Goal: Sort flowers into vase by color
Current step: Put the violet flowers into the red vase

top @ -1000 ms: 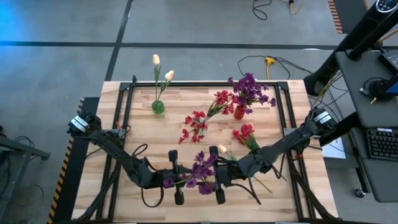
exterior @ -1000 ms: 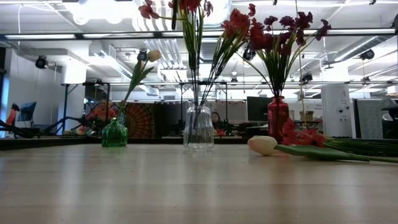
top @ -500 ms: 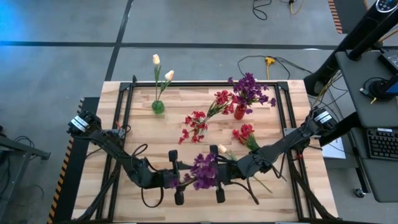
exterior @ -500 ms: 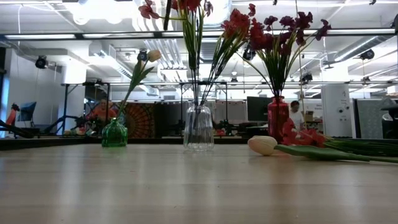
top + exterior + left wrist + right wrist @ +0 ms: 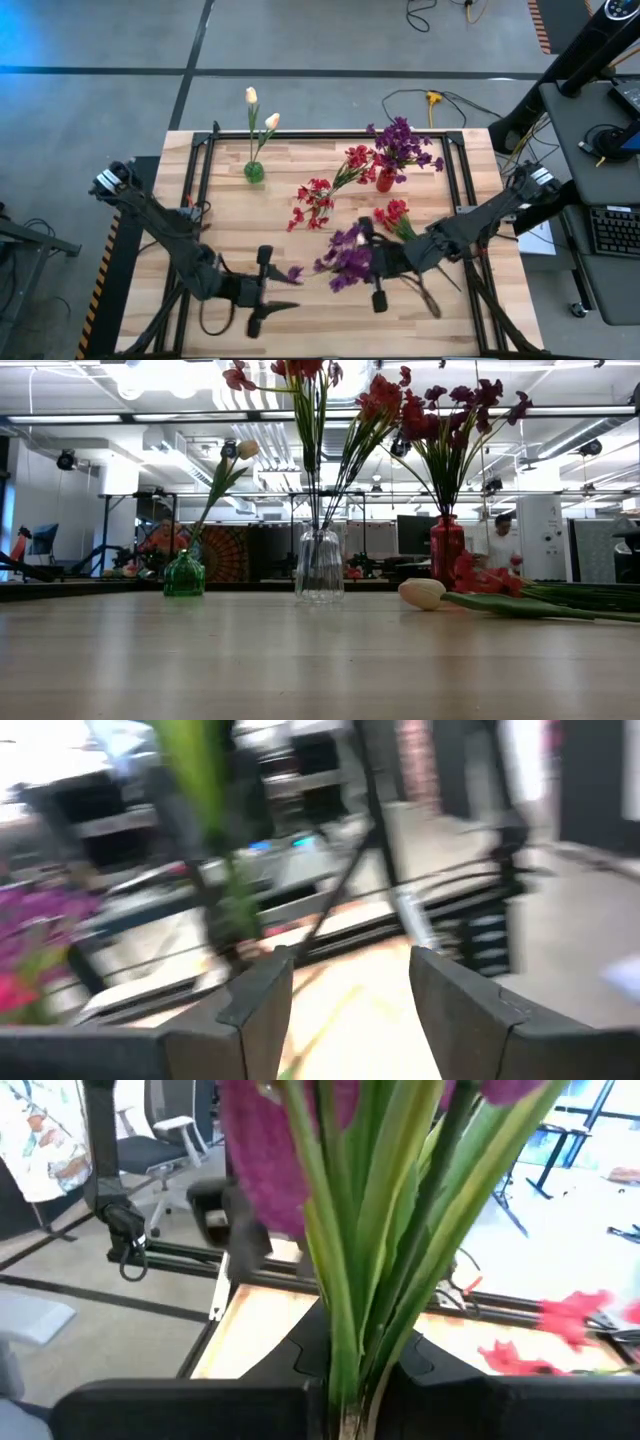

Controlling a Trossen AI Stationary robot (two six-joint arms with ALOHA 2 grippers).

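My right gripper (image 5: 358, 266) is shut on a purple flower (image 5: 345, 258), held above the table's near middle; its green stems (image 5: 350, 1280) fill the right wrist view. To the left of it, my left gripper (image 5: 283, 292) stands open with nothing between its fingers (image 5: 255, 1010). A green vase (image 5: 254, 171) holds cream tulips. A clear vase (image 5: 320, 565) holds red flowers. A red vase (image 5: 385, 181) holds purple flowers. A red flower (image 5: 394, 213) and a cream tulip bud (image 5: 421, 593) lie on the table. My right gripper pinches the purple flower's bundle of green stems (image 5: 348, 1370) between its two fingers. The fingers come about level from the table's right. The purple blossoms (image 5: 268, 1170) stand out beyond the fingertips toward the table's left. The flower is lifted clear of the table.
The three vases stand in a row across the far half of the table. The loose flowers lie just beyond my right gripper, with a long stem (image 5: 430, 298) trailing toward the near right. A black frame (image 5: 200, 190) edges the tabletop.
The purple flower has passed from my left gripper to my right. My left gripper opened, let go and drew back toward the table's left. My right gripper shut on the stems, then rose and carried the flower toward the right and far side.
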